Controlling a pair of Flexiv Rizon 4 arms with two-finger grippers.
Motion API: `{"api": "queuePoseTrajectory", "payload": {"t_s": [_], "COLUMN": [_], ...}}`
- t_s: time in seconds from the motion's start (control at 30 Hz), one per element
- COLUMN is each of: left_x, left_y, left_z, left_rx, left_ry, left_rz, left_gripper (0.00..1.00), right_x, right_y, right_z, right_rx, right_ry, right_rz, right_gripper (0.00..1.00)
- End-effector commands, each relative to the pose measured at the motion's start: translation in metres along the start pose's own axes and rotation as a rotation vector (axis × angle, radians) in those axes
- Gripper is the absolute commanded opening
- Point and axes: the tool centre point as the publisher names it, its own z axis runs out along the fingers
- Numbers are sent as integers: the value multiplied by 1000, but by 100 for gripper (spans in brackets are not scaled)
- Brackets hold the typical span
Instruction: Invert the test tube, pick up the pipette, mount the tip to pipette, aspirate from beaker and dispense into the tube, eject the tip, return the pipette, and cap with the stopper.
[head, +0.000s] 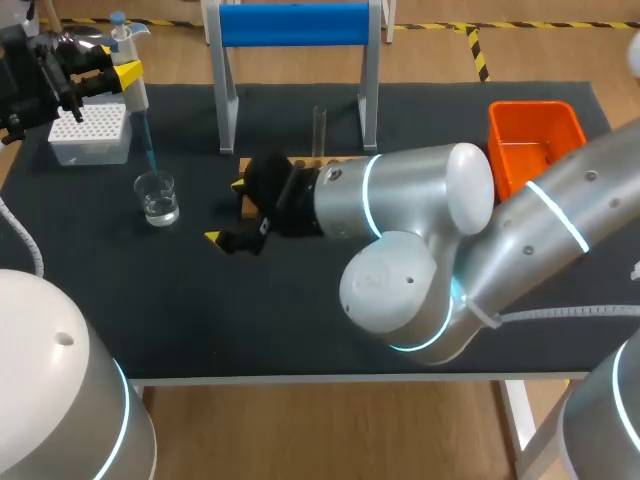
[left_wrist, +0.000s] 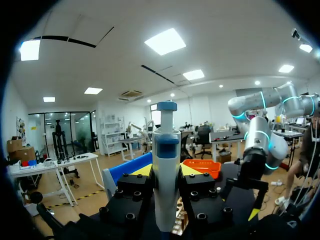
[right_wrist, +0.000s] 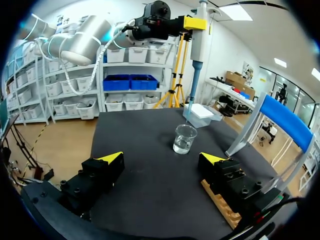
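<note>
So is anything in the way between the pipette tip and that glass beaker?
Nothing visible. The left gripper holds the pipette with its tip close above the beaker, only open air between them.

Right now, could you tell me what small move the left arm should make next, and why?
Probably lower the pipette straight down: the left gripper holds it with its tip seemingly just above the beaker, not yet in the water.
</note>
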Motion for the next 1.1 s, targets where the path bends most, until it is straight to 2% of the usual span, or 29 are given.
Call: {"api": "queuePoseTrajectory", "payload": {"t_s": [0.03, 0.33, 1.1], "left_x": [0, 0, -18], "left_y": [1, 1, 50], "left_z": [0, 0, -7], "left_rx": [2, 2, -7], "left_ry": [1, 1, -2], "left_rz": [1, 1, -39], "left_gripper": [0, 0, 0], "right_x": [2, 2, 2], "right_y": [-2, -2, -2], "right_z": [2, 2, 2], "right_rx": [-6, -6, -6], "right_ry": [-4, -4, -4], "right_rz": [1, 1, 1], "right_gripper": [100, 100, 100]}}
